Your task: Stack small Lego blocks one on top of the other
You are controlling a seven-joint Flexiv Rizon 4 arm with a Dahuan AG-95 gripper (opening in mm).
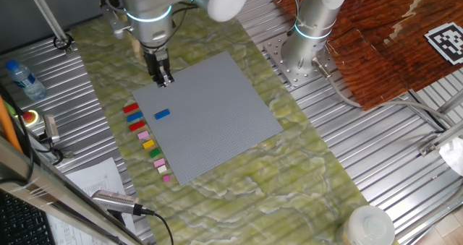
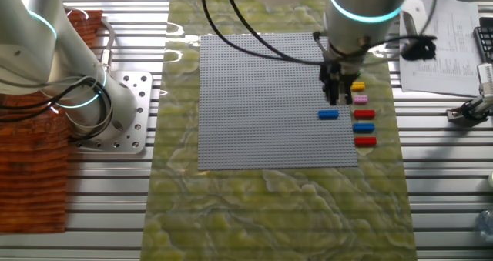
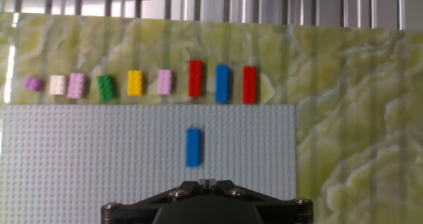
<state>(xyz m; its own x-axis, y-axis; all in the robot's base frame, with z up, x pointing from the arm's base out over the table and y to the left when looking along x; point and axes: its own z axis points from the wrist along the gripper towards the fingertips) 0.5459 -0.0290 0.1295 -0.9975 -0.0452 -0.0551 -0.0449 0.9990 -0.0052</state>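
A blue small Lego block (image 3: 193, 147) lies alone on the grey baseplate (image 3: 79, 158); it also shows in one fixed view (image 1: 162, 114) and the other fixed view (image 2: 328, 114). Beside the plate's edge lies a row of blocks: red (image 3: 250, 84), blue (image 3: 223, 83), red (image 3: 195, 78), pink (image 3: 165, 82), yellow (image 3: 135, 82), green (image 3: 106, 87) and several pink ones. My gripper (image 3: 207, 182) hovers above the plate just short of the lone blue block, with its jaws together and nothing between them. It shows in both fixed views (image 1: 163, 81) (image 2: 330, 99).
A second robot base (image 1: 307, 50) stands beyond the plate's far corner. A water bottle (image 1: 22, 79), papers (image 1: 98, 183) and a microphone (image 1: 116, 200) lie off the green mat. A white tub (image 1: 369, 227) sits at the front right.
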